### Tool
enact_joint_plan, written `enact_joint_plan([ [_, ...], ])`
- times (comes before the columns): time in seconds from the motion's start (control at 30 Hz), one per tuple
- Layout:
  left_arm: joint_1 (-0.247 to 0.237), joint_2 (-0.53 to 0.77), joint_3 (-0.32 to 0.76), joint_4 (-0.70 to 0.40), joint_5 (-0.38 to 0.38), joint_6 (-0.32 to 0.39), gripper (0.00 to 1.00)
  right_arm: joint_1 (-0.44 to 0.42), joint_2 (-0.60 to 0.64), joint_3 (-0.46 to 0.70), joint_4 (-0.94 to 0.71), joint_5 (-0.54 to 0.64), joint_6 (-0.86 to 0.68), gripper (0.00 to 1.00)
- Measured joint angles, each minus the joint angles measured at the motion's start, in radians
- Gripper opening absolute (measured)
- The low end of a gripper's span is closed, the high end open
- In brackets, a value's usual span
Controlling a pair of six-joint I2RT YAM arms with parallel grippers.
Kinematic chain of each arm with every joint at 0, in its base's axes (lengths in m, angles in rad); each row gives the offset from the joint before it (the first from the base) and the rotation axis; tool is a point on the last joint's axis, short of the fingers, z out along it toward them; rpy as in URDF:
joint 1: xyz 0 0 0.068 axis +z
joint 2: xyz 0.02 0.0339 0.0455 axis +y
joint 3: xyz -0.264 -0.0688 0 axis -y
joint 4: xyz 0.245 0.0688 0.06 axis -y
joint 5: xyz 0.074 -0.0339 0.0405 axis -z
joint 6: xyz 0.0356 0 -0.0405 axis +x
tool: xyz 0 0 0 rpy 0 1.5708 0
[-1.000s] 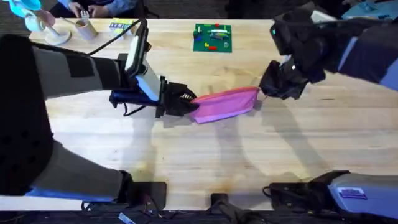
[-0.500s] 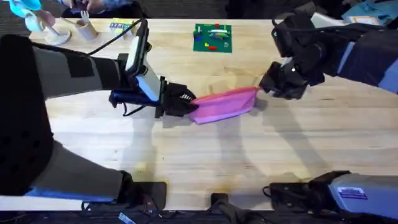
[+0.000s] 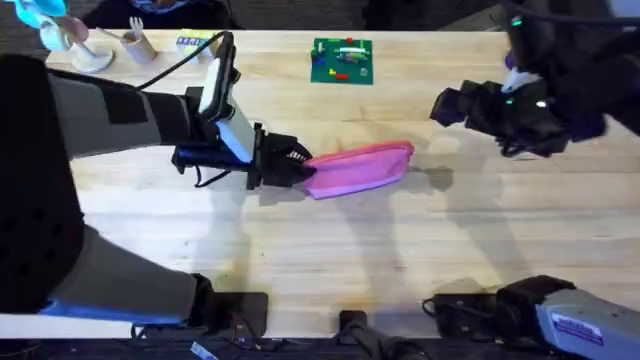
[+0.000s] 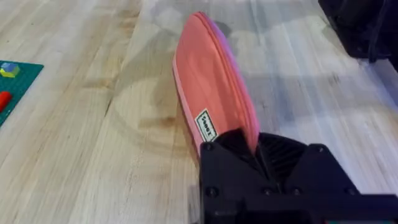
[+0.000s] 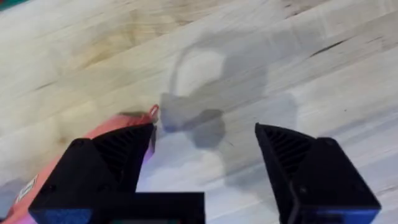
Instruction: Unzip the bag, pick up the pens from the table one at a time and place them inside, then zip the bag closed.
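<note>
The left gripper [image 3: 297, 167] is clamped on the left end of the bag [image 3: 360, 167], its black jaws pressed together over the fabric beside the small white label [image 4: 204, 125]. The bag stands upright on the table [image 3: 330, 250], its long axis running left to right, just in front of the green block board [image 3: 342, 60], and its zipper seam looks closed along its whole length. To the right of the bag, the right gripper [image 3: 447, 104] hangs above the table with its jaws spread wide and holding nothing; in its wrist view the bag's right end and what may be the zipper pull [image 5: 153, 112] sit just beyond one finger. By my reading the unzipping step is in hand, or the closing zip is just done. I cannot tell which. If opening, the right gripper must pinch the pull and draw it toward the left gripper's anchor.
</note>
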Motion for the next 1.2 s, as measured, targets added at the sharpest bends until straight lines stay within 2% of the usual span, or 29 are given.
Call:
enact_joint_plan([
  [0.3,0.0,0.0,0.0,0.0,0.0,0.001,0.048,0.0,-0.118,0.0,-0.02,-0.036,-0.047,0.998],
  [0.33,0.0,0.0,0.0,0.0,0.0,0.006,0.164,0.0,-0.12,0.0,-0.024,-0.037,-0.05,0.998],
  [0.5,0.0,0.0,0.0,-0.002,0.01,0.002,0.933,0.0,-0.12,0.0,-0.05,-0.04,-0.058,0.998],
  [0.53,0.0,0.0,0.0,-0.004,0.011,0.001,0.974,0.0,-0.12,0.0,-0.055,-0.04,-0.058,0.998],
  [0.77,0.0,0.0,0.0,-0.011,-0.007,0.001,0.993,0.0,-0.121,0.0,-0.066,-0.04,-0.095,0.998],
  [0.87,0.0,-0.002,0.005,-0.07,-0.047,0.0,0.995,0.0,-0.141,0.0,-0.077,-0.041,-0.133,0.998],
  [1.0,0.0,-0.036,0.06,-0.215,-0.132,-0.001,0.995,0.0,-0.214,0.0,-0.092,-0.041,-0.198,0.998],
  [1.03,0.0,-0.1,0.142,-0.342,-0.193,0.0,0.995,0.0,-0.272,0.0,-0.093,-0.041,-0.231,0.998],
  [1.2,0.0,-0.231,0.277,-0.524,-0.301,-0.01,0.996,0.0,-0.349,0.0,-0.095,-0.04,-0.256,0.998],
])
